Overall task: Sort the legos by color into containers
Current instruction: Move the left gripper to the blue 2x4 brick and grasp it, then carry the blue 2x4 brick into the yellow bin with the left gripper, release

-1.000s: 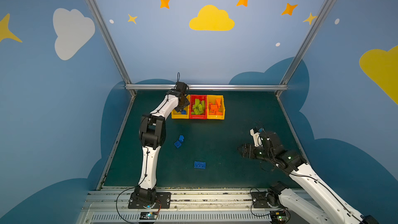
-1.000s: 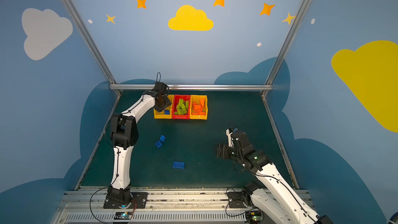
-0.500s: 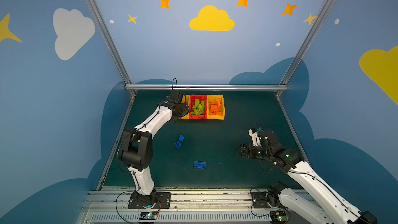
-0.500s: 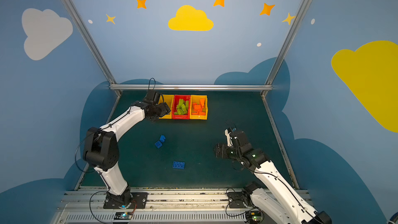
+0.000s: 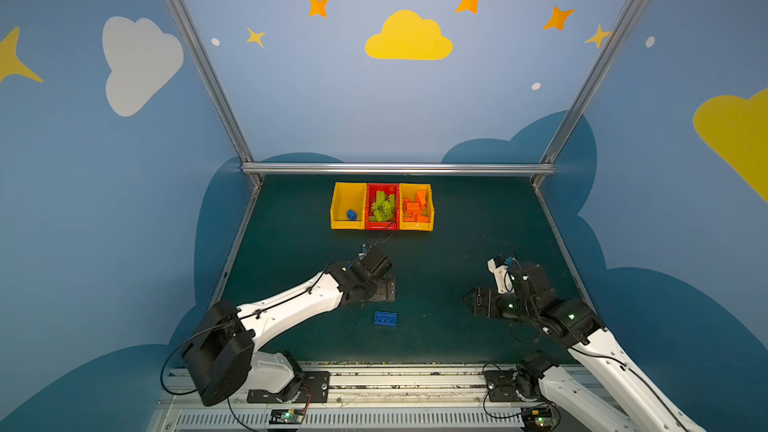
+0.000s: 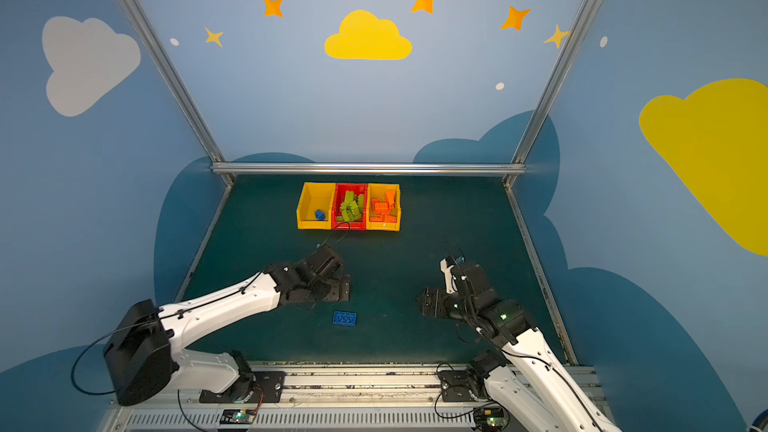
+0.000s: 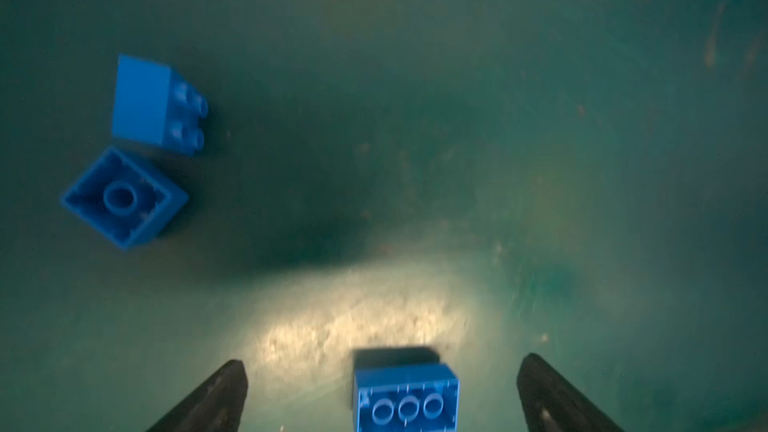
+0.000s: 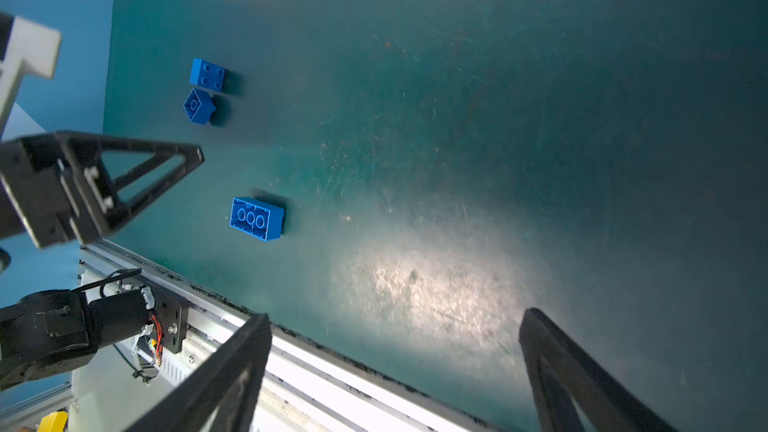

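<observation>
Legos (image 5: pixel 381 207) in lime green and orange fill the red plastic bin (image 5: pixel 381 226) and its three-o'clock yellow neighbour (image 5: pixel 415 226). Three blue studded bricks (image 8: pixel 257 219) remain on the green mat (image 8: pixel 498 118); left gripper (image 7: pixel 383 358) and right gripper (image 8: pixel 397 312) gape empty.

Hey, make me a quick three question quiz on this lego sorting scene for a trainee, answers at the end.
1. True or false: the red bin is empty.
2. How many blue legos lie loose on the mat? A) one B) three C) five
3. Fill in: the left claw stands ___, gripping nothing.

Key: 1. False, green legos lie in it. 2. B. 3. open.
</observation>
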`<state>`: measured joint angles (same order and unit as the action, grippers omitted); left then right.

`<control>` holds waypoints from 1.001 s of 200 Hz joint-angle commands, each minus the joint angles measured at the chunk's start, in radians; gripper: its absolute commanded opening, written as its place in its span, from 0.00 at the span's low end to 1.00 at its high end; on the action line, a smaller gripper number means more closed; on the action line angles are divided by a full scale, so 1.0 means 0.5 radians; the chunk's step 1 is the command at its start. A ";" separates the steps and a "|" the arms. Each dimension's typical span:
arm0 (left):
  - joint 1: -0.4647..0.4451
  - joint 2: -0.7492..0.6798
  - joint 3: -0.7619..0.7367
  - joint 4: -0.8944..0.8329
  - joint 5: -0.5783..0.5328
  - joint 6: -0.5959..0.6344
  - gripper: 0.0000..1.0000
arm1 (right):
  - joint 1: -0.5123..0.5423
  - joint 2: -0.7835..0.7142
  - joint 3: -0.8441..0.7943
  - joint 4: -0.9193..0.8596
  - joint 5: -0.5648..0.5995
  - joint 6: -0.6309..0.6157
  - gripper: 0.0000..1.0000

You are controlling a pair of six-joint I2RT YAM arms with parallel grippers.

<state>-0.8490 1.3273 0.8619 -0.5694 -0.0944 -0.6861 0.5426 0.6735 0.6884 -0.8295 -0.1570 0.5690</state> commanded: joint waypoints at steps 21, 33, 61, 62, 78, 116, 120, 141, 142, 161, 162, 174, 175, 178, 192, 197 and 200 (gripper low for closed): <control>-0.178 -0.105 -0.188 0.021 -0.110 -0.073 0.99 | 0.030 -0.105 0.045 -0.165 0.032 0.109 0.91; -0.209 -0.084 -0.196 0.048 -0.101 -0.064 0.99 | 0.035 -0.127 0.041 -0.178 0.026 0.129 0.91; -0.277 0.041 -0.152 0.130 -0.061 -0.032 0.99 | 0.047 -0.195 0.045 -0.225 0.041 0.159 0.91; -0.279 0.049 -0.151 0.131 -0.060 -0.032 0.99 | 0.047 -0.196 0.046 -0.226 0.043 0.159 0.92; -0.307 0.148 -0.097 0.147 -0.051 -0.024 0.99 | 0.052 -0.227 0.044 -0.246 0.053 0.173 0.91; -0.331 0.415 -0.003 0.128 -0.045 -0.069 0.99 | 0.054 -0.257 0.035 -0.264 0.058 0.186 0.91; -0.333 0.436 0.000 0.129 -0.044 -0.074 0.98 | 0.055 -0.258 0.035 -0.262 0.059 0.187 0.91; -0.335 0.521 0.007 0.132 -0.041 -0.120 0.96 | 0.056 -0.252 0.031 -0.255 0.062 0.186 0.91; -0.335 0.522 0.007 0.132 -0.040 -0.122 0.96 | 0.056 -0.252 0.031 -0.254 0.062 0.187 0.91; -0.335 0.579 0.013 0.120 -0.044 -0.168 0.92 | 0.058 -0.243 0.031 -0.247 0.065 0.185 0.91; -0.334 0.580 0.013 0.119 -0.044 -0.170 0.92 | 0.058 -0.243 0.031 -0.247 0.065 0.184 0.91; -0.337 0.602 0.014 0.116 -0.044 -0.185 0.87 | 0.056 -0.239 0.031 -0.240 0.065 0.183 0.91; -0.337 0.604 0.015 0.117 -0.044 -0.186 0.87 | 0.056 -0.239 0.031 -0.240 0.065 0.182 0.91; -0.336 0.605 0.016 0.116 -0.047 -0.186 0.85 | 0.056 -0.236 0.031 -0.237 0.065 0.181 0.91; -0.336 0.617 0.032 0.093 -0.060 -0.199 0.76 | 0.056 -0.236 0.031 -0.231 0.063 0.178 0.91; -0.336 0.621 0.038 0.080 -0.067 -0.201 0.73 | 0.058 -0.234 0.031 -0.230 0.065 0.175 0.91; -0.336 0.624 0.048 0.073 -0.071 -0.196 0.70 | 0.056 -0.235 0.031 -0.229 0.065 0.175 0.91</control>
<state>-1.0142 1.6154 0.8673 -0.5018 -0.1234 -0.7620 0.5659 0.5549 0.6884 -0.9428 -0.1383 0.6548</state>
